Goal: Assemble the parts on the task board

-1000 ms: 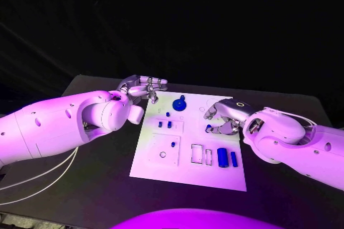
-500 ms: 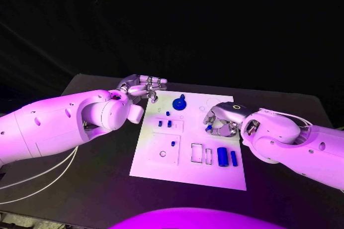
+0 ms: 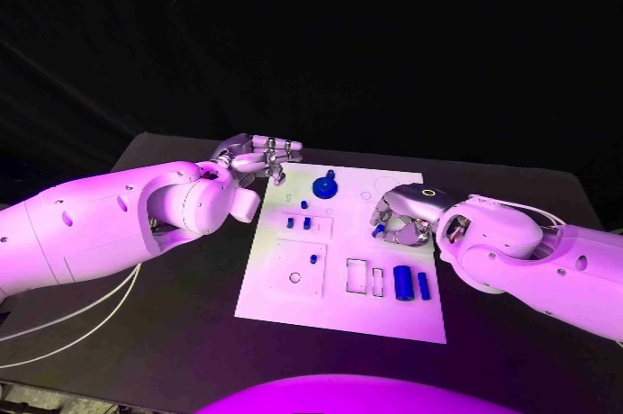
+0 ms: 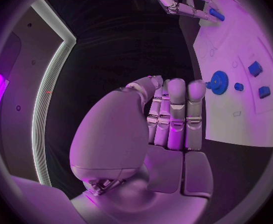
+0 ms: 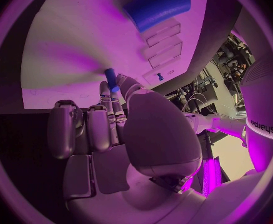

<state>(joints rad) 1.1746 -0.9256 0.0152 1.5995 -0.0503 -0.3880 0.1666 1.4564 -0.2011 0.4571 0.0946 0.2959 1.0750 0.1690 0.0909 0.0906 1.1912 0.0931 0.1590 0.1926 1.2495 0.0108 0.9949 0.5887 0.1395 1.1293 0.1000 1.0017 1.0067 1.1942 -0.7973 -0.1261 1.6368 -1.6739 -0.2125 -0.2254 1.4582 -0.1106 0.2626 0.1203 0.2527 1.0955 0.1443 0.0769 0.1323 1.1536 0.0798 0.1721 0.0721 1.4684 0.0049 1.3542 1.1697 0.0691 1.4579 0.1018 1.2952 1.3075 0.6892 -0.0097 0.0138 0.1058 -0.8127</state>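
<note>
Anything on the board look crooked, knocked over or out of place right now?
Nothing stands out. The white board lies flat on the table, the blue parts on it look tidy, and the right hand holds a small blue peg over it. The left hand is off the far corner.

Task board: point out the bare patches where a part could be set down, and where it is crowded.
On the task board, the near strip below the rectangular slots is bare. So is the black table left of the board's near half. The far right is crowded: the right hand holds a small blue part to the right of and nearer than the round blue part.
</note>
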